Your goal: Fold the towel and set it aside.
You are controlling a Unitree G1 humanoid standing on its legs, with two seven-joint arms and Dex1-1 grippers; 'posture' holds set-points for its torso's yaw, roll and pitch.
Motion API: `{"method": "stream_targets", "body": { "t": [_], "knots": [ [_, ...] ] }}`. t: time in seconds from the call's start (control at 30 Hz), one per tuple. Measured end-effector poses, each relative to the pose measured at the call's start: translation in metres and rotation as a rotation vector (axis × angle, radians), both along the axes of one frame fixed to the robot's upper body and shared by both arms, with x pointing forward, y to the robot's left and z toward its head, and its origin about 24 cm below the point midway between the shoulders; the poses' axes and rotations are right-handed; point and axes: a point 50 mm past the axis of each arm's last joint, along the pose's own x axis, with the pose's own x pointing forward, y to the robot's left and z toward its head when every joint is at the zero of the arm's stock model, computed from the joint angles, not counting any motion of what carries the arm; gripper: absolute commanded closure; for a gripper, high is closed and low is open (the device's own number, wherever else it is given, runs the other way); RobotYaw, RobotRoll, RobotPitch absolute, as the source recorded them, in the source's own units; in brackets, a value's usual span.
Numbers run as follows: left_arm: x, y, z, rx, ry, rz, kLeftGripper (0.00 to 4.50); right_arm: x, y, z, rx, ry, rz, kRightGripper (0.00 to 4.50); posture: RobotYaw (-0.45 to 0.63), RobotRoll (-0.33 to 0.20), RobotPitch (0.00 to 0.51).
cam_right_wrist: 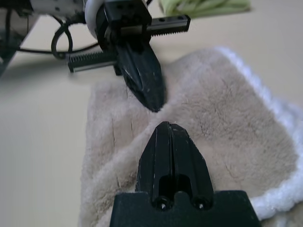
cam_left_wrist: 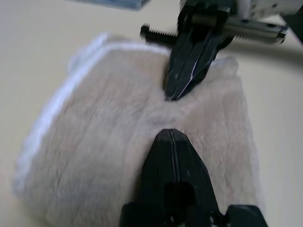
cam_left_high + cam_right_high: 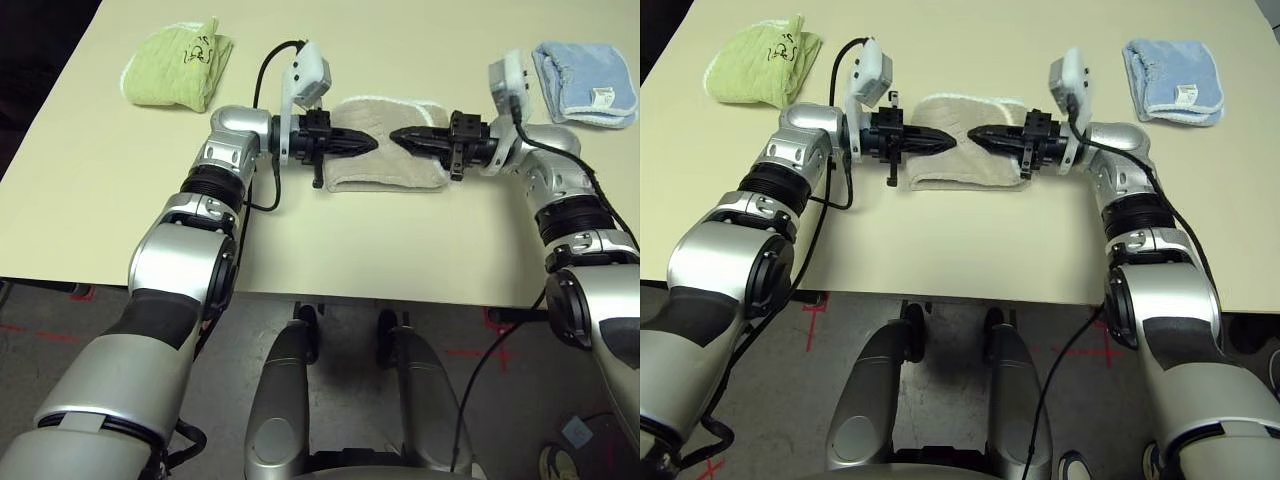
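Observation:
The towel (image 3: 385,170), beige with white edging, lies folded into a small rectangle at the middle of the table. My left gripper (image 3: 370,143) and right gripper (image 3: 397,135) point at each other just over its top, tips a short gap apart. Both are shut, and I see no cloth between their fingers. In the left wrist view my own closed tip (image 2: 171,135) sits low over the pile, facing the right gripper (image 2: 174,94). The towel's surface puckers slightly between the two tips. In the right wrist view the towel's white edge (image 1: 279,189) curls at one side.
A lime green folded towel (image 3: 175,65) lies at the far left of the table. A light blue folded towel (image 3: 585,82) sits at the far right. Bare tabletop (image 3: 380,240) runs between the beige towel and the front edge.

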Motion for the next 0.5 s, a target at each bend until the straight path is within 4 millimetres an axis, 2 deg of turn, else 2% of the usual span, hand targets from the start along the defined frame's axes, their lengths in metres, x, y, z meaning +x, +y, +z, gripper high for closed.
{"method": "stream_targets", "body": {
  "t": [0.17, 0.33, 0.43, 0.5],
  "knots": [
    [0.001, 0.016, 0.002, 0.044, -0.024, 0.034, 4.47, -0.003, -0.019, -0.004, -0.052, -0.007, -0.051, 4.50, 0.03, 0.000, 0.350],
    [0.001, 0.018, 0.003, 0.046, -0.027, 0.038, 4.47, -0.004, -0.026, -0.002, -0.061, -0.014, -0.057, 4.50, 0.03, 0.000, 0.351],
    [0.001, 0.023, 0.007, 0.019, -0.034, 0.049, 4.47, -0.006, -0.034, 0.003, 0.018, 0.009, -0.067, 4.50, 0.03, 0.000, 0.350],
    [0.001, 0.024, 0.018, -0.062, -0.032, 0.048, 4.47, -0.006, -0.039, 0.014, 0.128, 0.019, -0.077, 4.50, 0.02, 0.000, 0.348]
  ]
}}
